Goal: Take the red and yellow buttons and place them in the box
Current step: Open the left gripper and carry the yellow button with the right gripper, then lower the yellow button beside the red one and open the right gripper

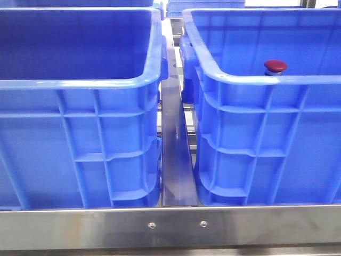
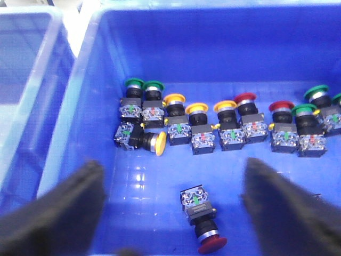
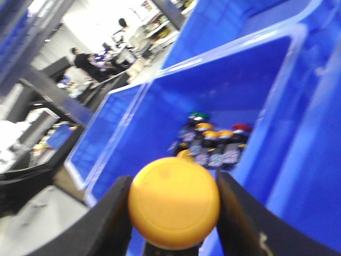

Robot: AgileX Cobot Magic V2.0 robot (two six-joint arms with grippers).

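In the left wrist view a red button (image 2: 201, 218) with a silver collar lies on its side on the floor of a blue box (image 2: 90, 85). My left gripper (image 2: 170, 213) is open above it, with one dark finger on each side and apart from it. My right gripper (image 3: 173, 213) is shut on the yellow button (image 3: 173, 202), whose cap faces the camera, held above a blue box (image 3: 128, 122). In the front view a red cap (image 1: 275, 66) shows just over the near rim of the right box (image 1: 256, 80). No gripper shows there.
A row of red, yellow and green buttons (image 2: 224, 120) stands along the box floor, one yellow button (image 2: 141, 140) lying on its side. A second blue box (image 2: 26, 80) is alongside. In the front view a left box (image 1: 80, 82) and a metal rail (image 1: 176, 226) show.
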